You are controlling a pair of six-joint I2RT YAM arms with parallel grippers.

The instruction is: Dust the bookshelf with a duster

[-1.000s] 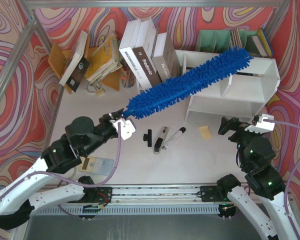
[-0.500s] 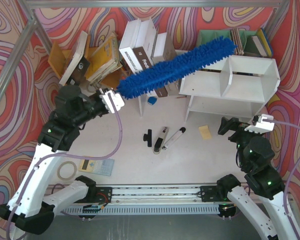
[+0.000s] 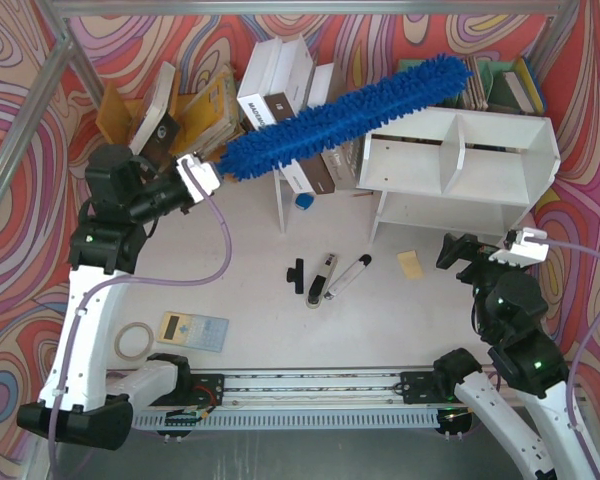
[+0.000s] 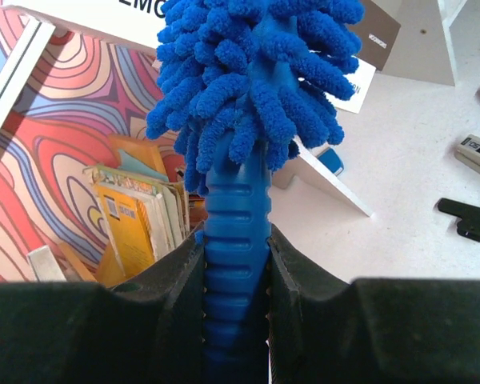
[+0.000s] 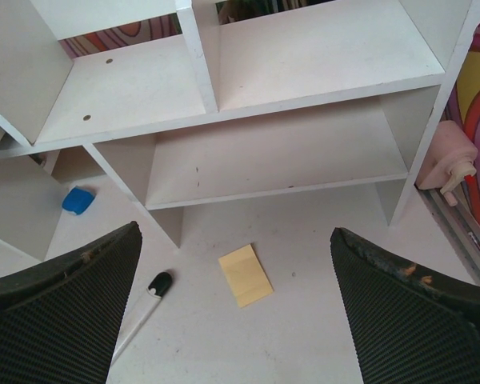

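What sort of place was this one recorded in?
Probably a robot test cell staged as a home corner: swirl-patterned backdrop walls, a bare metal frame, and props like the white wooden bookshelf and fluffy blue duster.

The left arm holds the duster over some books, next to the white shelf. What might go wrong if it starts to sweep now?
1. The duster, clamped in the left end effector, passes over the leaning books. A low or sideways sweep may topple them.
2. The right end effector is open and apart from the bookshelf, so a firm push from the duster might shift it.
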